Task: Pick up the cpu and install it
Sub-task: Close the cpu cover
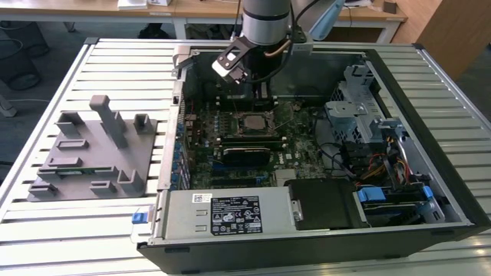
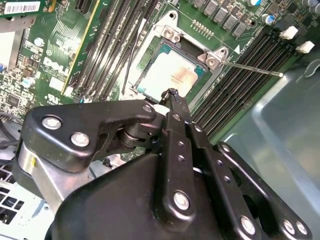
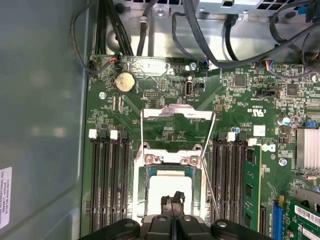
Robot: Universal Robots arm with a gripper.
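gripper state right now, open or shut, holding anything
Gripper: shut, holding nothing, tips over the cpu.

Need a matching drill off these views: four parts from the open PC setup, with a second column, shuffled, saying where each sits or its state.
Things
1. silvery square cpu
2. grey moulded plastic tray
3. round silver coin battery
4. black robot gripper

Places or states
A. on the slatted table, outside the black computer case
B. over the cpu, jaws together
C. lying flat in the metal-framed socket
D. on the green motherboard, apart from the socket

Pairs: 1-C, 2-A, 3-D, 4-B
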